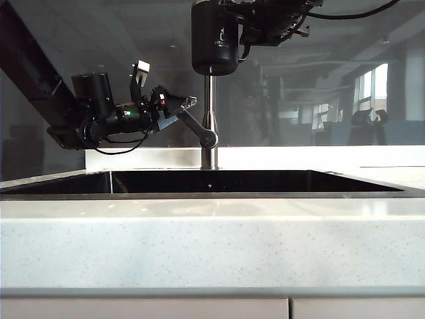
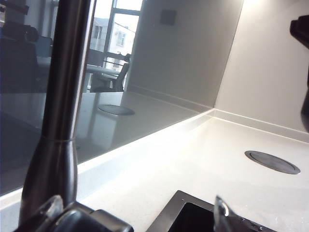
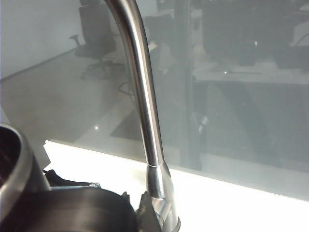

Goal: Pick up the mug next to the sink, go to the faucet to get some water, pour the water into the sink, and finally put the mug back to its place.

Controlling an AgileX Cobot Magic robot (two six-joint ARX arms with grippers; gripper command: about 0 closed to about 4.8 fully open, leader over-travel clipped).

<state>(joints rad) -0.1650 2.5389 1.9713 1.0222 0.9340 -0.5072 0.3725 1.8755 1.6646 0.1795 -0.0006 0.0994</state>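
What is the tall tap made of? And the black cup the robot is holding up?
The faucet looks like brushed steel: grey, with soft streaky shine. The mug, held up by the right claw, looks matte black, maybe coated metal, with a silvery rim in the right wrist view. The left claw is open by the lever.

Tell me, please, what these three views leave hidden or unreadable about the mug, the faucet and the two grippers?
- Faucet spout: exterior view, hidden behind the mug.
- Water flow and fill level: the right wrist view shows only a dark, cut-off bit of the mug's inside.
- Right gripper: cut off by the exterior view's upper edge.
- Left gripper contact with the lever handle: unclear against the dark glass.
- Sink bottom: hidden by its front rim.
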